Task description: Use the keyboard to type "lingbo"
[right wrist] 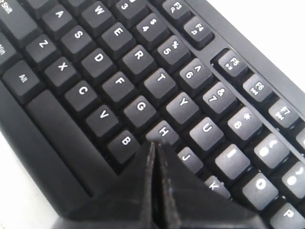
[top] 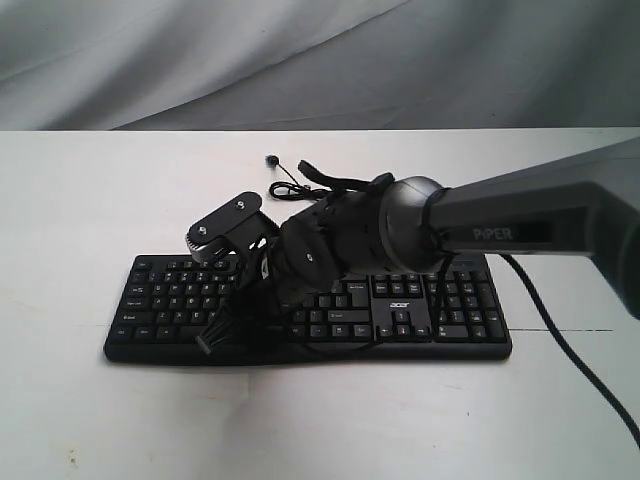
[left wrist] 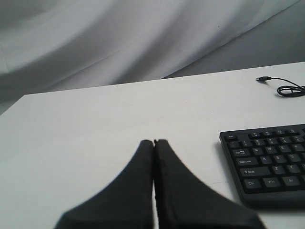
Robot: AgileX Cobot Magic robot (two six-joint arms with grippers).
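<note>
The counter [top: 80, 200] carries the keyboard [top: 160, 300], its long axis lying crosswise. The right arm [top: 520, 225] is nearer: its jaws, pressed together, point at the keyboard's middle, tip beside H [right wrist: 162, 131]. The left jaws, also together, hover off its Shift end.

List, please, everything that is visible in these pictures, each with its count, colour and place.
keyboard: one, black with white legends, flat on the middle of the table.
thin cable: one, black, coiled on the table behind the keyboard.
second cable: one, black, running across the table on the right.
table: one, white, under everything.
cloth: one, grey, behind the table.
right arm: one, dark grey, reaching over the keyboard.
right gripper: one, black, shut, tips by the H key.
left gripper: one, black, shut, over bare table beside the keyboard's end.
</note>
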